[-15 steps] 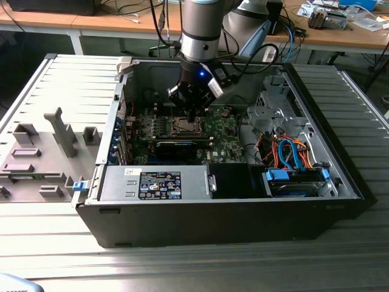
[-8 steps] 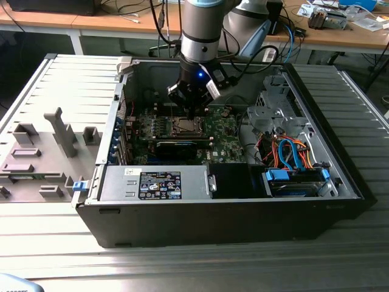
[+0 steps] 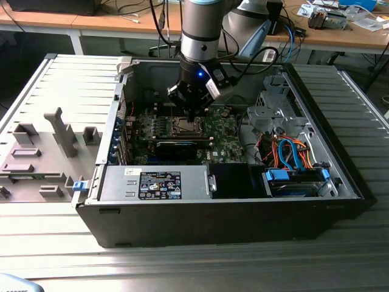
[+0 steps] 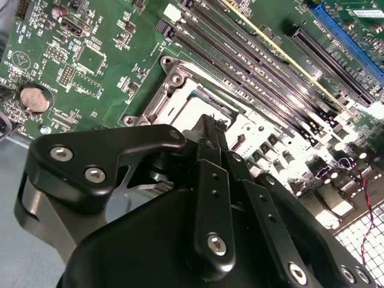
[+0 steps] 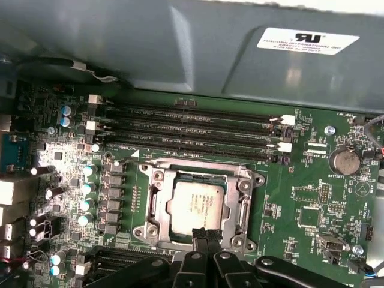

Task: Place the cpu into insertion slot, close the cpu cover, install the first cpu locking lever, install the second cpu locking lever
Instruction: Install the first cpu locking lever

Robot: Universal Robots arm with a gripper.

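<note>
Gripper (image 5: 207, 235), fingers pressed together, hovers at the insertion slot (image 5: 157, 204) where the light, fragile cpu (image 5: 193, 207) sits, best held by its edges

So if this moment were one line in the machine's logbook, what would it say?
cpu seated in insertion slot | cpu cover down around it | gripper shut, at socket's edge

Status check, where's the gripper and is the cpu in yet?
Gripper shut, tips at socket edge. Cpu seated in insertion slot, cpu cover down around it. Nothing blocking.
</note>
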